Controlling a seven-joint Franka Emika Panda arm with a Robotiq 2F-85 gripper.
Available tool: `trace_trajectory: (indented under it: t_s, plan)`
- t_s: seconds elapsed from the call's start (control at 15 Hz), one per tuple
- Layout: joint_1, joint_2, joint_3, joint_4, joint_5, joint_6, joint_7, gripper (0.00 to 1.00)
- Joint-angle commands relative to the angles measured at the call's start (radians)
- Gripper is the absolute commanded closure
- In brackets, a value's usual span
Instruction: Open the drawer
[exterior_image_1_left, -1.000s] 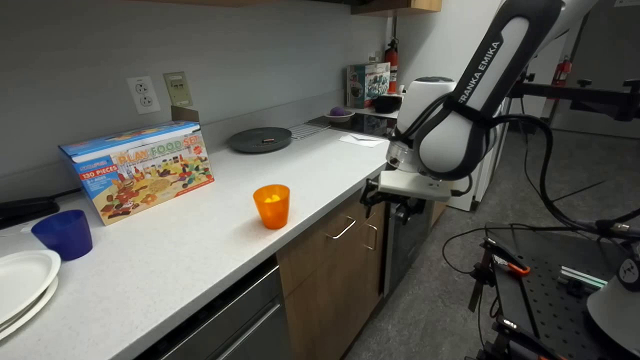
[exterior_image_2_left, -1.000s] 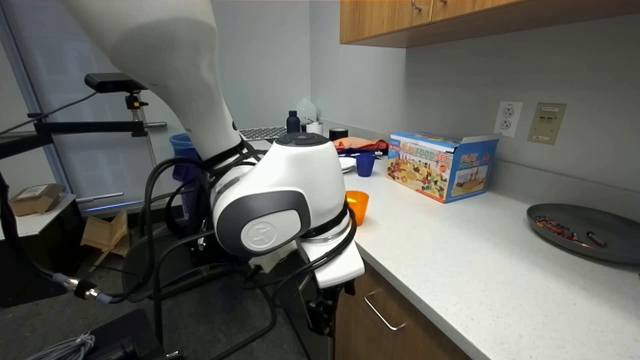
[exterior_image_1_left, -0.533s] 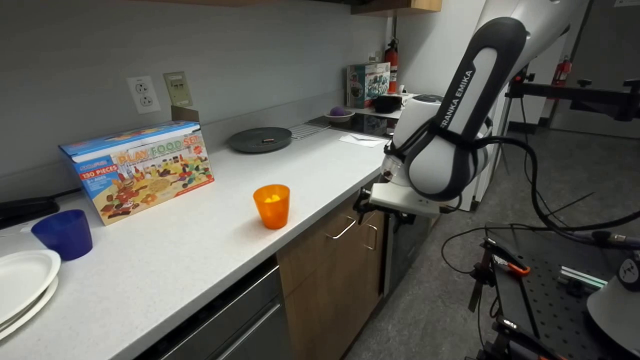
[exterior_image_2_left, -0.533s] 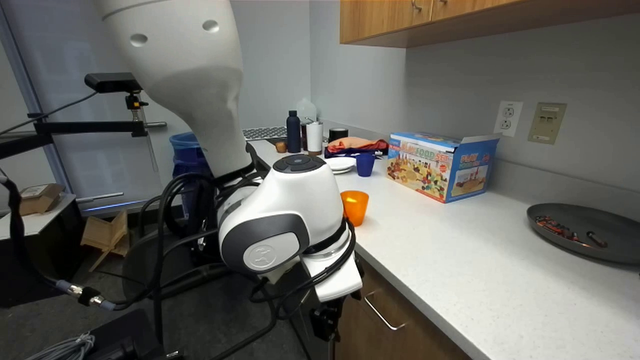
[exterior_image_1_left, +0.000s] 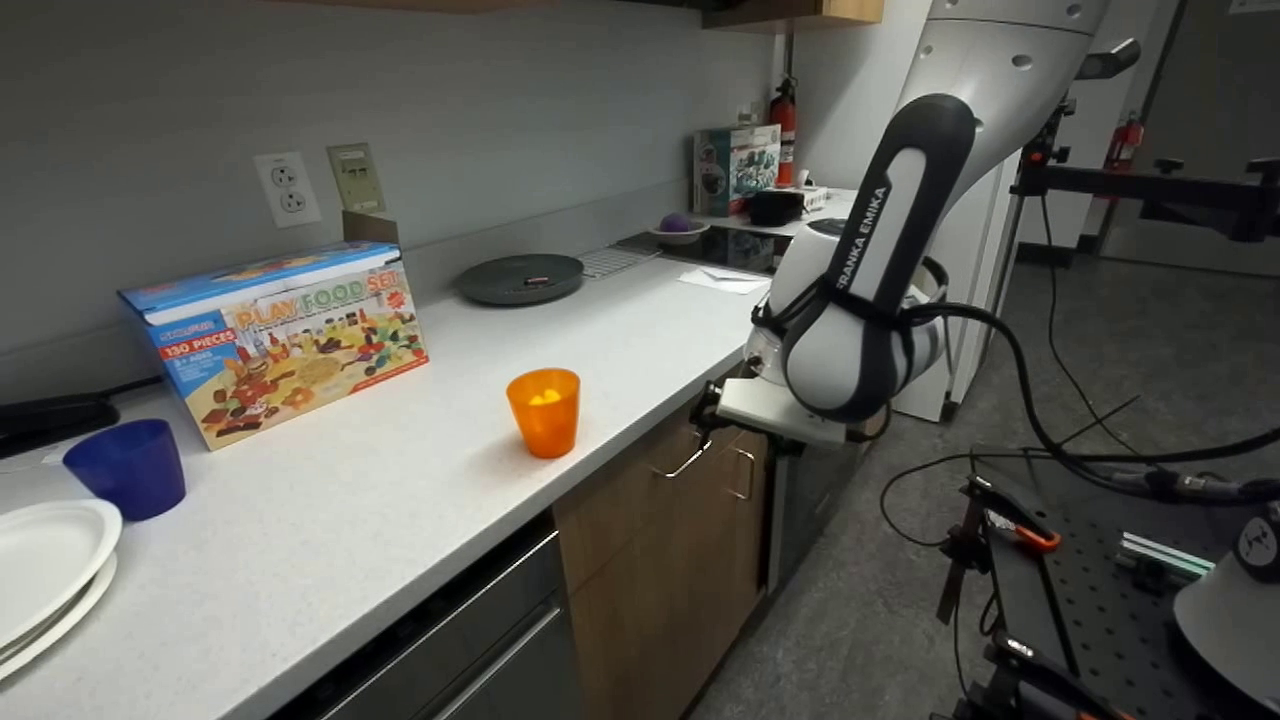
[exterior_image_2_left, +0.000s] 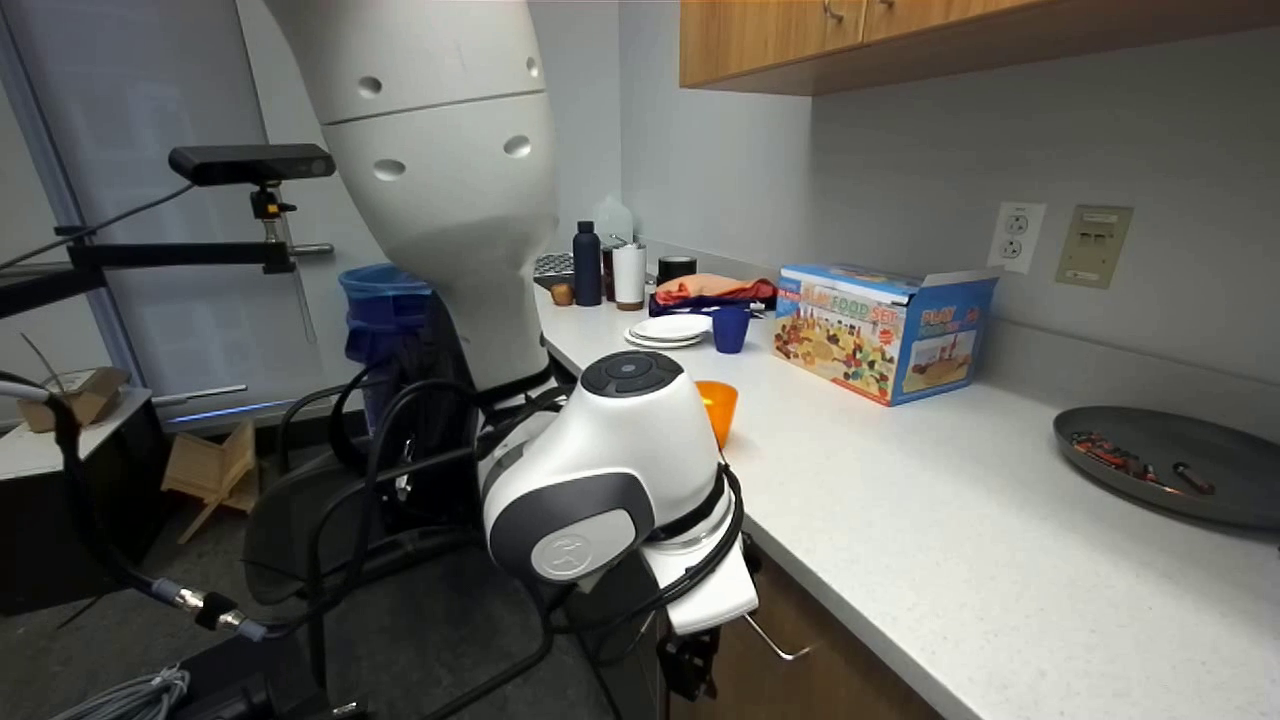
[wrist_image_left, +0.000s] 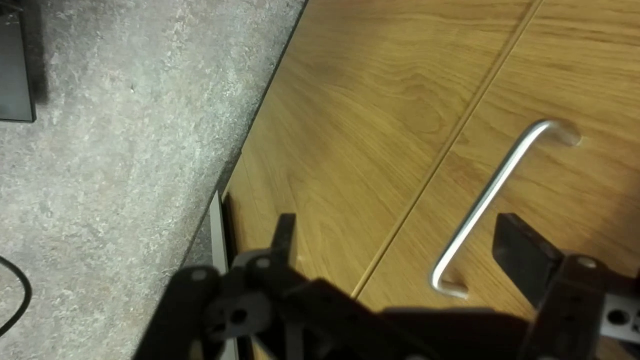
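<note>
Over by the drawer (wrist_image_left: 565, 185), the gripper (wrist_image_left: 400, 232) hangs with its jaws spread wide, nothing in its grasp. From the wrist view, the slim silver bar handle (wrist_image_left: 482, 205) on that drawer runs slantwise between them, way closer to the jaw on the right side of the view, with a strip of wood showing in the gap. In both exterior views the gripper covers part of it. Can't really tell how far the tips stand off the front, sorry. The white-and-black Franka arm (exterior_image_1_left: 875, 240) slants in from the top right of an exterior view.

So, the drawer: brown wood front, looks closed, sits right under the white countertop (exterior_image_1_left: 400, 520). Below it, past a thin seam, is the taller cabinet door (wrist_image_left: 340, 150) in the same wood, then grey speckled floor (wrist_image_left: 125, 150). Right beside those in an exterior view there's a dark grey front (exterior_image_1_left: 470, 645) with metal trim.

Up top, an upright orange cup (exterior_image_1_left: 545, 415) with some yellow stuff inside stands near the countertop's front edge. Back toward the wall you've got a Play Food Set box (exterior_image_1_left: 290, 345) and a flat black pan (exterior_image_2_left: 1235, 465) holding small reddish pieces, with a wire rack (exterior_image_1_left: 620, 260) just past the pan. Down beyond the box, a dark blue cup (exterior_image_1_left: 130, 470) sits next to a stack of white plates (exterior_image_1_left: 50, 560). Further off past the rack, a purple ball (exterior_image_1_left: 675, 222) rests in a shallow bowl (exterior_image_1_left: 680, 239).
</note>
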Motion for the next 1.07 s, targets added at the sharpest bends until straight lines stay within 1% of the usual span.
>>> trace_trajectory:
  t_s: [0.0, 0.07, 0.13, 0.2, 0.6, 0.87, 1.0]
  plan:
    - [-0.082, 0.077, 0.05, 0.083, -0.008, 0.032, 0.013, 0.0]
    - [-0.099, 0.091, 0.058, 0.098, -0.011, 0.034, 0.01, 0.0]
    - [-0.11, 0.103, 0.072, 0.115, 0.036, 0.026, -0.032, 0.0]
    - [-0.13, 0.119, 0.082, 0.124, 0.036, 0.028, -0.037, 0.0]
    - [-0.143, 0.19, 0.104, 0.17, 0.062, 0.03, -0.036, 0.0]
    - [-0.166, 0.173, 0.14, 0.144, 0.082, 0.01, -0.018, 0.0]
    - [-0.192, 0.152, 0.173, 0.113, 0.091, -0.009, -0.016, 0.0]
